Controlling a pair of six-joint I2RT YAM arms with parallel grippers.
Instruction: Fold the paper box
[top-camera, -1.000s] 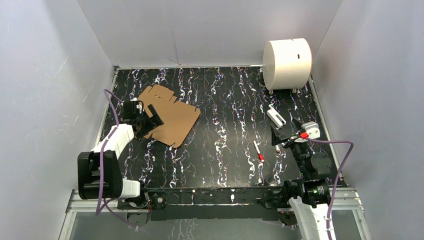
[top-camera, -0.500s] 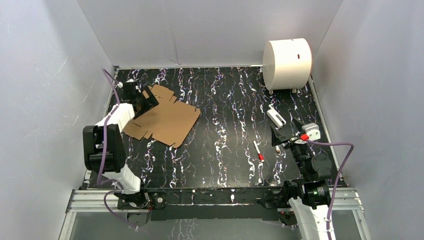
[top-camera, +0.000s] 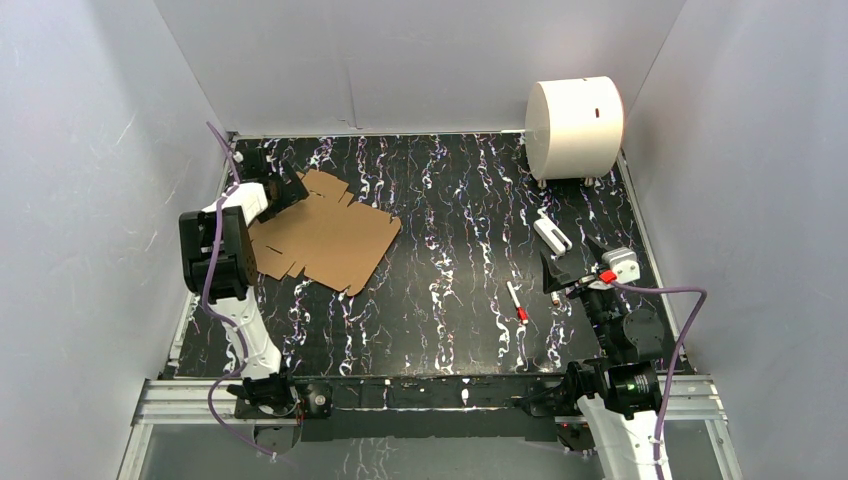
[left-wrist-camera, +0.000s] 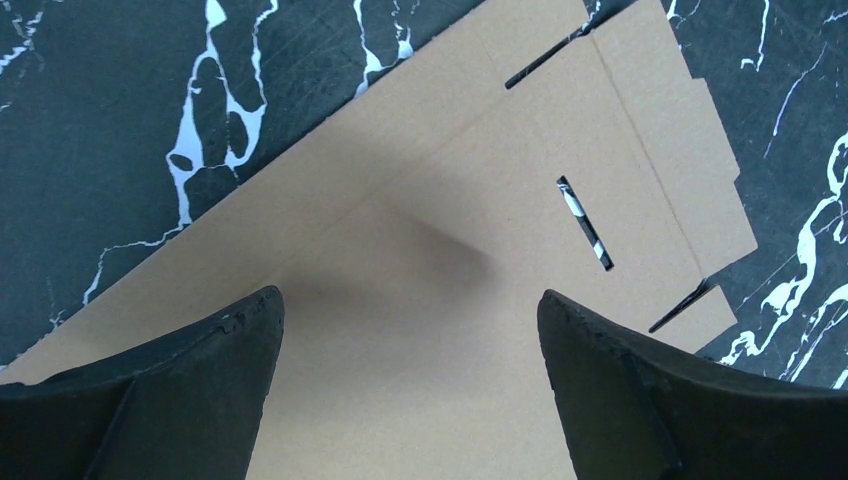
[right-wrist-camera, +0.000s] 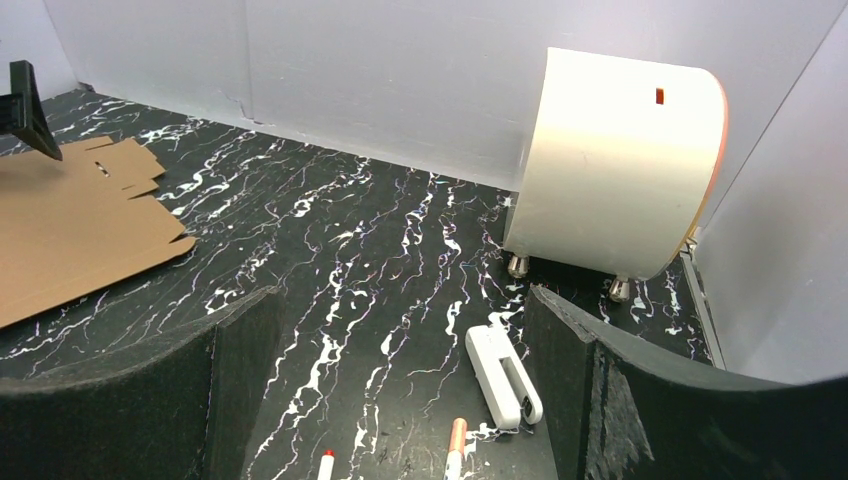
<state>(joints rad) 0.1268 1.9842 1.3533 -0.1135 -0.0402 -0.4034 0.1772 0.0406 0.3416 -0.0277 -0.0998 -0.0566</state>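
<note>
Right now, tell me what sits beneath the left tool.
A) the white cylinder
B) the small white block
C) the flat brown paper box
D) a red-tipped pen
C: in the left wrist view the open left tool frames the paper box, lying flat and unfolded below it.

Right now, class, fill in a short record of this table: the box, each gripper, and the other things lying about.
box: flat, unfolded cardboard, far left of the table
left gripper: open, above the box's far-left part, contact unclear
right gripper: open, holding nothing, near right side
other things: white drum at far right; pen; small white clip
</note>
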